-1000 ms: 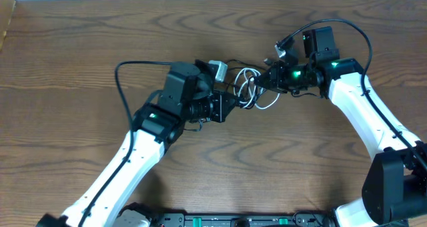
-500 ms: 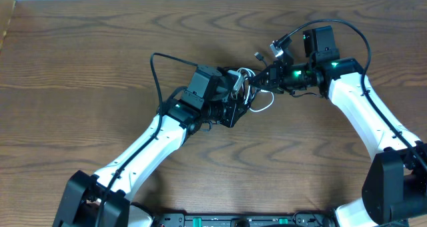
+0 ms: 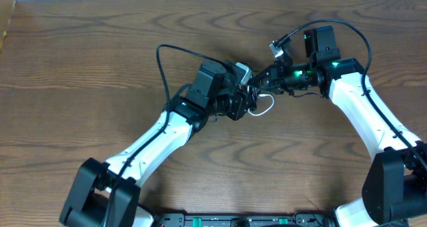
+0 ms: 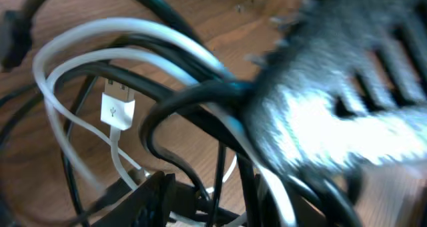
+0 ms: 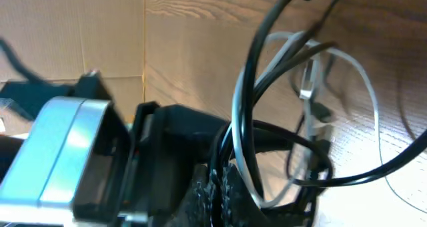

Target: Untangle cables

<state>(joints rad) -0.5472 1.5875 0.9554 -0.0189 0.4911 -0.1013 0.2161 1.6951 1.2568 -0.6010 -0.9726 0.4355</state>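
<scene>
Two arms. The left arm [image 3: 150, 143]: white tubular links, black joint housings, black wrist block bearing a silver-grey camera box [image 3: 241, 72], and a thin black lead [image 3: 162, 60] looped off its upper side. The right arm [image 3: 363, 110]: white links, black base joint, black wrist module [image 3: 321, 41], green indicator lights [image 3: 293, 73], and an arched black cable [image 3: 350, 28]. The left gripper [image 3: 247, 101] and right gripper [image 3: 259, 87]: black.

Arms angled inward; left hand [image 3: 249, 100] just beside tightly closed right hand [image 3: 259, 87].

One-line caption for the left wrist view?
White cable, USB plug showing, tangled with black cable over the wooden table.
</scene>
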